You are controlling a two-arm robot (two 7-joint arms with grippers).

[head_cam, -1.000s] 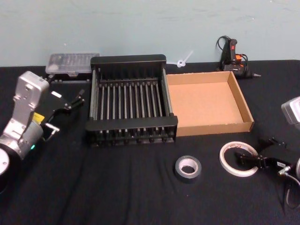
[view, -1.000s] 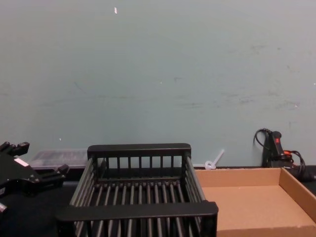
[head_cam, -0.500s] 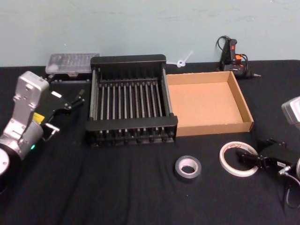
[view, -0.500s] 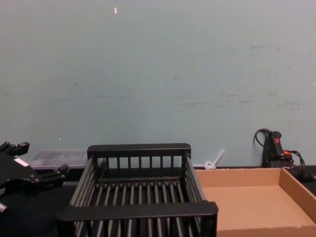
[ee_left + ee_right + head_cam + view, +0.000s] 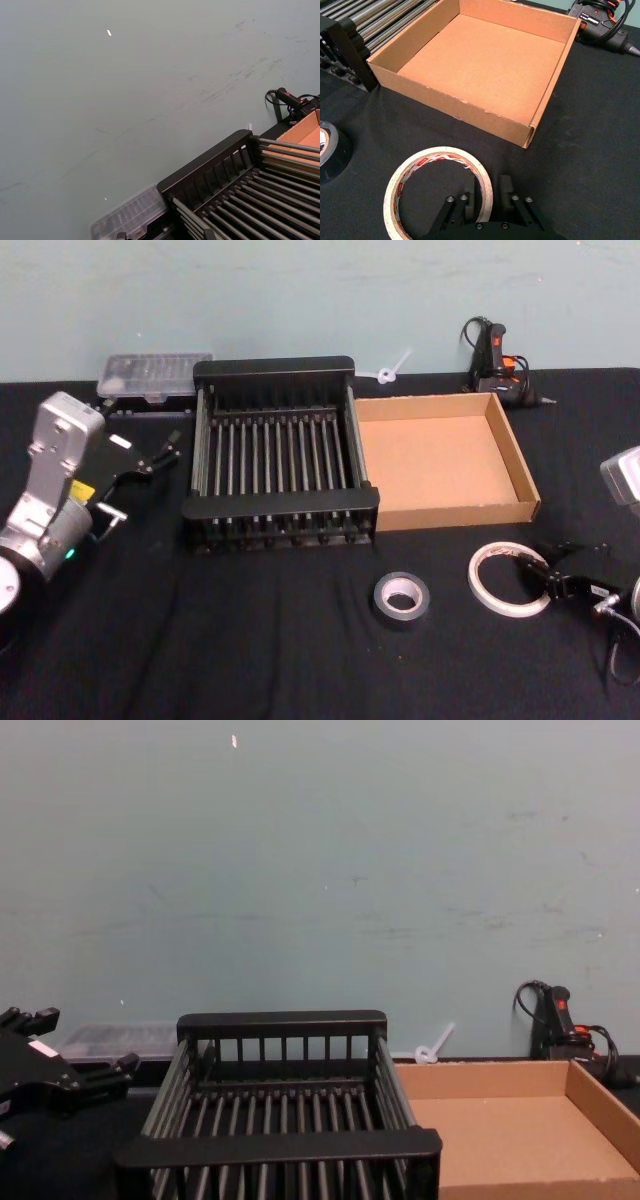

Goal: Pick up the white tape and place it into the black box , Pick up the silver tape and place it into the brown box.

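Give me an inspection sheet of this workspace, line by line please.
Surface: black cloth table.
Job's things: white tape and silver tape flat on cloth; black box and brown box side by side, nothing inside.
Clutter: clear plastic case, glue gun.
Hands: right hand straddles the white tape's rim, closing; left hand idle left of black box.
Cables: glue gun cord.
Surroundings: pale green wall.

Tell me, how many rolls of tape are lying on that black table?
2. The thin white ring of tape lies near the right gripper, in front of the tan cardboard tray. The thick grey-silver roll lies to its left.
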